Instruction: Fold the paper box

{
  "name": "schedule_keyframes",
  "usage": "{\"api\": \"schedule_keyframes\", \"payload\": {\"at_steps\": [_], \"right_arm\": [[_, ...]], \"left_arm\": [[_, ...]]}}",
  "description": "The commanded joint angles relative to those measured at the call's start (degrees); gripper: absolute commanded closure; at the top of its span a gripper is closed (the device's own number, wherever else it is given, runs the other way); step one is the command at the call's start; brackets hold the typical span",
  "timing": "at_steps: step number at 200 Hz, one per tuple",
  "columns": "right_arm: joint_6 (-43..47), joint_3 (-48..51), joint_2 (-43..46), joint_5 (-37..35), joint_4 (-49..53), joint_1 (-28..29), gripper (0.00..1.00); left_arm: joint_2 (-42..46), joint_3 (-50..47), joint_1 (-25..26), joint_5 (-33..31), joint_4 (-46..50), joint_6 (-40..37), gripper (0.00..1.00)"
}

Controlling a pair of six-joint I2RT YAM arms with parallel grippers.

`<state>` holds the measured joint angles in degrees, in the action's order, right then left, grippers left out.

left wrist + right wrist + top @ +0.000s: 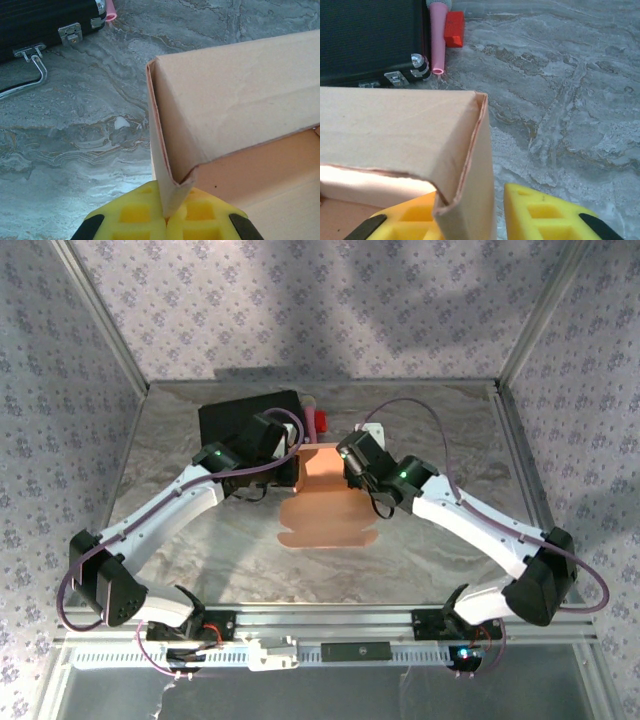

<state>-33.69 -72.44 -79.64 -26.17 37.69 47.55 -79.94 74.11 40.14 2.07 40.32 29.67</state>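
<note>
1. Found paper box (325,495) at centre of table (450,440), near black case (235,415).
2. Judged about half done: far end raised into walls with two creased corners. Near flaps flat, not yet folded.
3. Saw left gripper (166,217) pinched tight on box's left corner wall.
4. Saw right gripper (475,200) straddling right wall, jaws parted, outer finger clear of cardboard.
5. Read no brand, label or writing.

Lab test booth (aluminium frame (101,315), patterned wall panels (300,300)) around a marble-look table (250,565).

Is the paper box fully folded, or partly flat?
Partly folded: the paper box has far walls standing, seen in both wrist views; near flaps lie flat on the table.
</note>
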Motion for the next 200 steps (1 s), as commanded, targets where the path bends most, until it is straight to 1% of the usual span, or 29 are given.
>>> {"api": "schedule_keyframes", "payload": {"at_steps": [1, 19, 27, 32, 53, 90, 94, 112, 133, 153, 183, 200], "right_arm": [[-0.9, -0.6, -1.3, -2.6, -0.5, 0.4, 0.82], [-0.9, -1.9, -2.3, -2.8, 0.3, 1.2, 1.0], [-0.9, -2.6, -2.8, -2.5, 1.1, 1.6, 1.0], [-0.8, -2.9, -3.2, -1.9, 1.5, 1.6, 1.0], [-0.8, -3.2, -3.7, 0.0, 2.0, 2.0, 1.0], [-0.8, -3.4, -2.7, 1.9, 3.1, 2.0, 1.0], [-0.7, -3.6, -2.8, 2.2, 3.2, 1.9, 1.0], [-0.7, -4.3, -2.9, 3.8, 4.0, 1.7, 1.0], [-1.2, -4.4, -2.6, 5.3, 3.9, 1.2, 1.0], [-1.6, -4.3, -2.3, 6.7, 3.3, 0.6, 1.0], [-1.7, -4.3, -2.2, 7.3, 3.2, 0.2, 1.0], [-1.8, -4.2, -2.3, 7.7, 3.2, -0.2, 1.0]], "left_arm": [[0.8, 1.4, 0.3, 0.0, -0.6, 0.3, 1.0], [0.9, 0.8, 0.2, -0.1, -1.1, 0.3, 1.0], [0.9, 0.7, 0.3, -0.1, -1.1, 0.3, 1.0], [1.0, 0.5, 0.2, 0.0, -3.0, 0.2, 1.0], [1.4, -0.7, 0.3, 0.1, -5.5, 0.2, 1.0], [2.7, -3.3, 0.4, -1.5, -8.4, -0.5, 1.0], [2.8, -3.5, 0.3, -1.6, -8.7, -0.8, 0.96], [3.0, -4.2, 0.4, -1.6, -9.5, -1.6, 0.86], [2.5, -4.9, 0.3, -1.4, -9.9, -2.2, 0.79], [1.7, -6.2, 0.3, -0.3, -11.1, -2.3, 0.79], [2.1, -8.1, 0.3, -0.4, -12.9, -2.1, 0.83], [2.2, -8.4, 0.3, -0.4, -12.8, -2.1, 0.8]]}}
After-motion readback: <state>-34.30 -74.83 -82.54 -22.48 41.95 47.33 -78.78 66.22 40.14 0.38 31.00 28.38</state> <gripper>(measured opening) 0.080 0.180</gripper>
